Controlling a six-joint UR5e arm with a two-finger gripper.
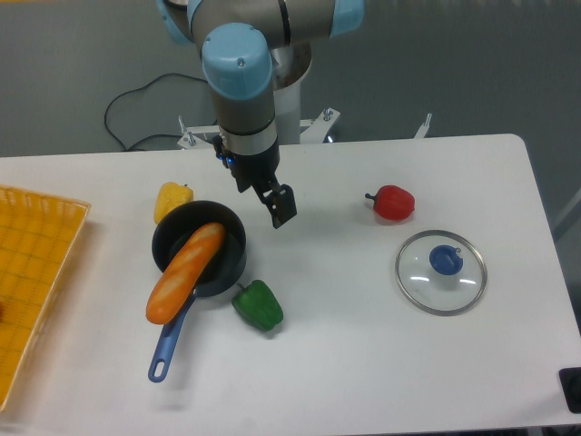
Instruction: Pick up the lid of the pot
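1. Target: the clear glass lid (418, 282) lies flat on the surface (345, 372), toward the right of the view, its blue knob (446, 260) upward. Nothing rests on it.
2. Jaws (263, 199): fingertips apart, fairly wide, with nothing held. They hang above the surface beyond the black pan (237, 263), well apart from the lid.
3. Step in hand, as judged: the approach. The lid is yet to be gripped.
4. Travel: cross toward the lid at a safe height. The red pepper (394, 203) sits near the likely path – a low sweep could clip it.
5. Alignment: centre over the knob, one finger to each side, before descending. The clear disc gives a poor visual edge; the knob is the better mark.
6. Descent: straight and slow, low enough for the pads to meet the knob's sides, stopping short of pressing on the glass.
7. Grip and lift: close evenly, then raise vertically. The knob looks smooth and rounded – a high or off-centre pinch may slip, or let the lid tilt.
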